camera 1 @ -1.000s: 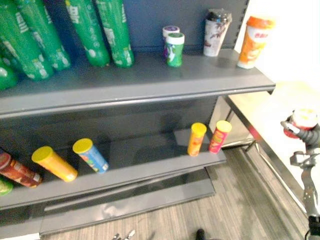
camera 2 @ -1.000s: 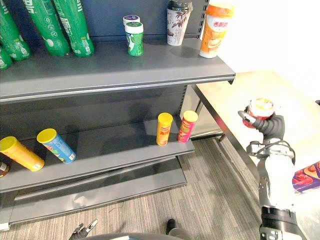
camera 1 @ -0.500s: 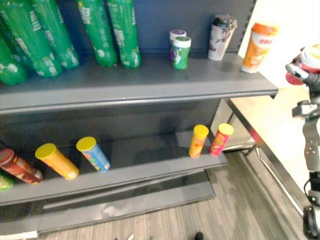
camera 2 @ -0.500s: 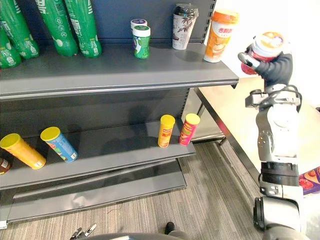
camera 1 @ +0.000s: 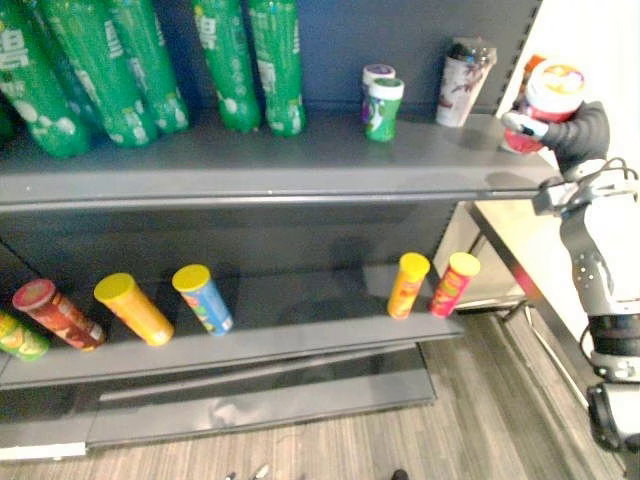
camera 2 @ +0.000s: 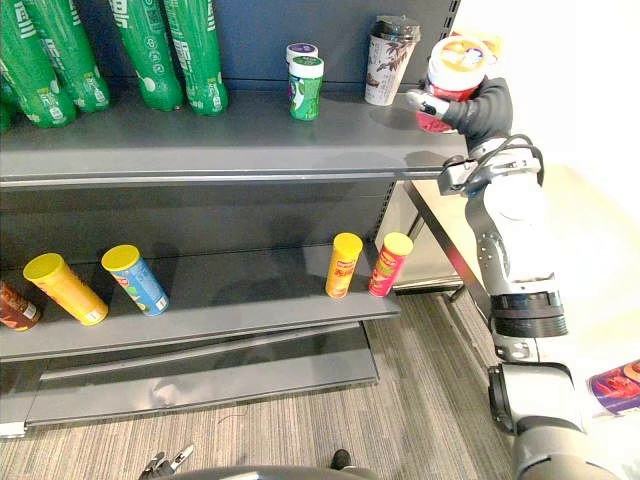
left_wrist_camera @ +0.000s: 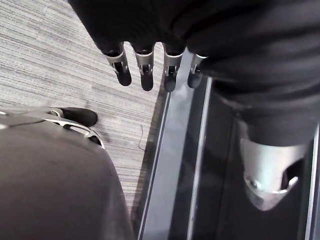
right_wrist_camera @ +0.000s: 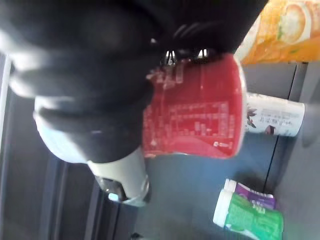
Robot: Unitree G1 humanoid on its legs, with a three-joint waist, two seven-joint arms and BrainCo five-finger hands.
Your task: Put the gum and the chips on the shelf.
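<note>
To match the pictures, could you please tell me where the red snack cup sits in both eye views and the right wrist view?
Left eye view: red snack cup at the upper right, in the right robot hand at the top shelf's end.
Right eye view: upper right of centre, same shelf end.
Right wrist view: centre, past the hand's dark cover.
Shared landmark: the white patterned cup beside it.

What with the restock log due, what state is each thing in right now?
red tub, gripped, over the top shelf's right end
right hand, shut on the red tub
left hand, open, empty
gum jars, standing, lids on
dark-lidded cup, standing, closed
green bottles, standing
chip cans, lower shelf, lids on
</note>
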